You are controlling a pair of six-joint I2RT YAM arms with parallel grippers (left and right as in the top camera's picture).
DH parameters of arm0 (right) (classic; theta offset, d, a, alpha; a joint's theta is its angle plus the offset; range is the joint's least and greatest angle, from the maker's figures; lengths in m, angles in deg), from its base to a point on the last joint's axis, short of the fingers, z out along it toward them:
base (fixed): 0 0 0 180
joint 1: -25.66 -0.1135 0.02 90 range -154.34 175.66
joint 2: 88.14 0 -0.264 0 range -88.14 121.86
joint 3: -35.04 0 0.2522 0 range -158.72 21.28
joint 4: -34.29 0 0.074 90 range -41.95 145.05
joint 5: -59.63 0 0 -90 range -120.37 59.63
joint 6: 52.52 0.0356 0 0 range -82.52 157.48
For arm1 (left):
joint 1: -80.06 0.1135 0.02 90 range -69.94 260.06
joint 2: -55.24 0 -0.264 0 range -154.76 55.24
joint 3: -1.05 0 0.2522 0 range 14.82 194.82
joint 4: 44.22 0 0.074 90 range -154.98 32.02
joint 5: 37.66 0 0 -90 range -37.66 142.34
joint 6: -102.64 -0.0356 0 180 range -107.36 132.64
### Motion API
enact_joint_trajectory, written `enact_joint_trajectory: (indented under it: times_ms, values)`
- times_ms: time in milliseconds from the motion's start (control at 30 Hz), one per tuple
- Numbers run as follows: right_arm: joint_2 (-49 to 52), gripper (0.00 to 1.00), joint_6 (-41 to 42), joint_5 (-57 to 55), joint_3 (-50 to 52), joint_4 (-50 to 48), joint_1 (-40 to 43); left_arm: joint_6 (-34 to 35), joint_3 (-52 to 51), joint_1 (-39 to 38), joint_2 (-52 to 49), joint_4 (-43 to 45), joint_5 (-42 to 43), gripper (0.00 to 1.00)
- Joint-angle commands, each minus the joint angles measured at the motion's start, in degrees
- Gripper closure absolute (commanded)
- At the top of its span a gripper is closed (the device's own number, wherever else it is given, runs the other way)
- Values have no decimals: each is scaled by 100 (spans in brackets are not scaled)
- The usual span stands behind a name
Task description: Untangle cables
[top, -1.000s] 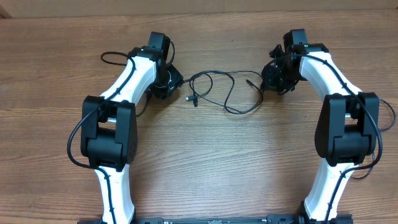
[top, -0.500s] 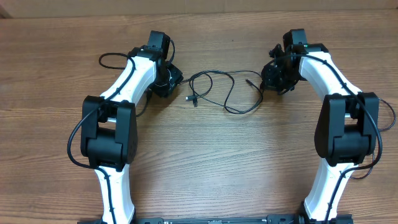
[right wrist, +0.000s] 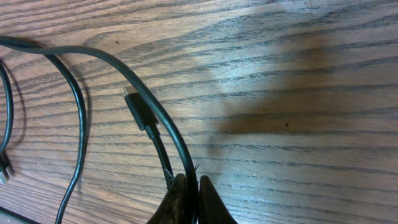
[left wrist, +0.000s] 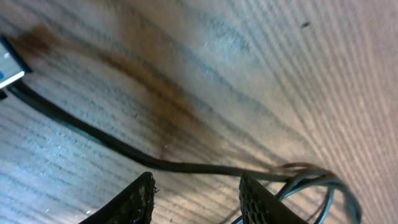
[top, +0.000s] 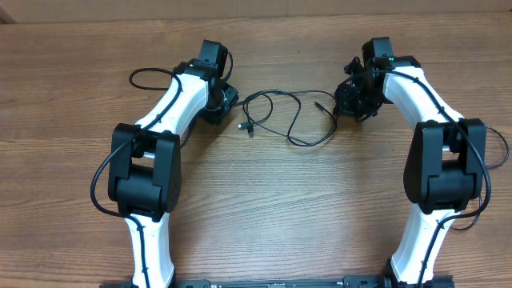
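Note:
Thin black cables [top: 276, 112] lie looped on the wooden table between my two arms. My right gripper [top: 350, 102] sits at their right end; in the right wrist view it [right wrist: 191, 186] is shut on a cable [right wrist: 149, 102], with a small plug [right wrist: 135, 107] lying just beside it. My left gripper [top: 226, 102] is at the left end of the cables. In the left wrist view its fingers [left wrist: 198, 193] are open and empty just above a cable [left wrist: 112, 140], with a blue-tipped plug [left wrist: 9, 65] at the left edge.
The wooden table [top: 272, 200] carries only the cables and arms. A thicker black arm cable [top: 144, 74] loops out to the left of my left arm.
My left arm has shifted a little to the right and toward the cables. The right arm and the cables have not visibly moved.

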Motion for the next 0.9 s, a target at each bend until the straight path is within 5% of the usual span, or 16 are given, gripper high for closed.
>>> enact_joint_trajectory:
  times_ms: [0,300,600,867]
  values:
    - [-173,96,-22,48,33,-44,-37,166,-26,-48,-68,101,-323,56]
    - [-173,96,-22,48,33,-61,-37,647,-173,-79,-68,140,-531,55]
    - [-173,95,-22,48,33,-61,-37,752,-623,-76,-68,428,-527,79]
    - [-173,95,-24,48,33,-63,-37,0,-610,166,-66,415,-236,96]
